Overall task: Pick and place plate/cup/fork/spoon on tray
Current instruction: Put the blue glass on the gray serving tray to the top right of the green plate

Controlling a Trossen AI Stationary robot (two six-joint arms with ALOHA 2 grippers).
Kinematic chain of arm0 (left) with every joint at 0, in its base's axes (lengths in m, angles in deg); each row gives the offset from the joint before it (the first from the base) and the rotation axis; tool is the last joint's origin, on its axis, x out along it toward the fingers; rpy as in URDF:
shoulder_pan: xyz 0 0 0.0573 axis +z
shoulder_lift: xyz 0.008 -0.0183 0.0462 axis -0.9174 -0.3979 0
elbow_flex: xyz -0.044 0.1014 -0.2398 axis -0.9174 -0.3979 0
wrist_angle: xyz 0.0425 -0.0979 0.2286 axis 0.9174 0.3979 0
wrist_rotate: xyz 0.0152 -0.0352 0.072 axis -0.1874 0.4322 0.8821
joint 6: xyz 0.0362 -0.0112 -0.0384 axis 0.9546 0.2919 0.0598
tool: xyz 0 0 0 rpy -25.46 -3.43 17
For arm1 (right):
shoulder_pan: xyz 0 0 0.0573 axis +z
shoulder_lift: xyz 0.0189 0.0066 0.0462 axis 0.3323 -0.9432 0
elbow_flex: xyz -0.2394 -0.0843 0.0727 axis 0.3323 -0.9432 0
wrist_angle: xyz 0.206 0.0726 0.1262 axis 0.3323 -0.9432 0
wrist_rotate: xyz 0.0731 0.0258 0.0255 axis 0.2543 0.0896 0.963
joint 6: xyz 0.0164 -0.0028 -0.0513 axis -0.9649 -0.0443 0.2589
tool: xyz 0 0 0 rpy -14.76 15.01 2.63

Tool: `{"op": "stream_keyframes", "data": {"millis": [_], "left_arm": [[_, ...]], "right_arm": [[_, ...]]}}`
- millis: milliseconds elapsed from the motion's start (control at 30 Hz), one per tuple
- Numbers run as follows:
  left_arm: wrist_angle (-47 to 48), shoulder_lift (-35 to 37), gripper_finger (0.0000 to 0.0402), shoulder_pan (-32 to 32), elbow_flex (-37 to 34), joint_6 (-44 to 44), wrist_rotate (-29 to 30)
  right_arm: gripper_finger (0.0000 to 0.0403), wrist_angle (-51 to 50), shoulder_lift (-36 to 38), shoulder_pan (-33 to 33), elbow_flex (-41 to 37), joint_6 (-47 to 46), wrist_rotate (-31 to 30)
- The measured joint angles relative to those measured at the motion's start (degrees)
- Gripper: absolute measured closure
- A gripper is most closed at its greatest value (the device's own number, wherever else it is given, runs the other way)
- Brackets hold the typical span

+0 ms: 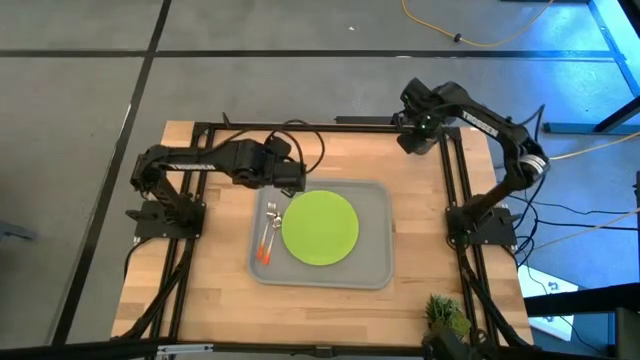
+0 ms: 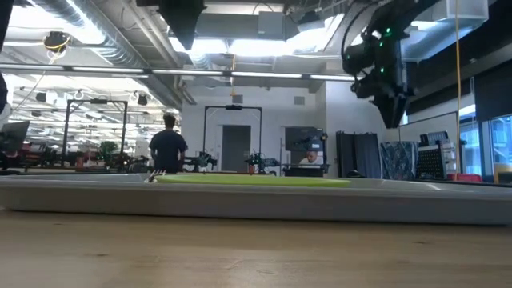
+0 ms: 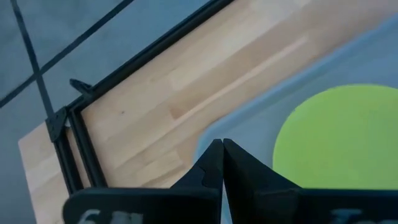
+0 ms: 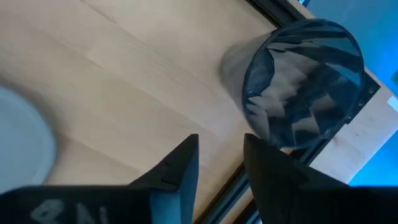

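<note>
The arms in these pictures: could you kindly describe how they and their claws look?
Both arms are dark, jointed links, with black cables trailing from them. The left claw ends in two flat, black, pointed fingers. The right claw has the same dark tapered fingers, with pale lettering on its body. A green light glows on the right arm's wrist.
</note>
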Motion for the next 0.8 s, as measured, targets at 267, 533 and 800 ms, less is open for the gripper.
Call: {"op": "stream_keyframes", "data": {"millis": [267, 533, 800], "left_arm": [[0.0, 0.0, 0.0401, 2.7, 0.0, -0.1, -0.1], [-0.8, 0.0, 0.0401, 3.8, 0.0, -0.1, -1.3], [-0.8, 0.0, 0.0401, 3.9, 0.0, -0.1, -1.4]], "right_arm": [[0.0274, 6.3, -5.5, -4.0, 0.0, 4.4, 0.0], [0.028, 6.6, -10.3, -6.6, 0.0, 4.5, 0.0], [0.0387, 5.7, -10.6, -6.7, 1.0, 7.8, -0.4]]}}
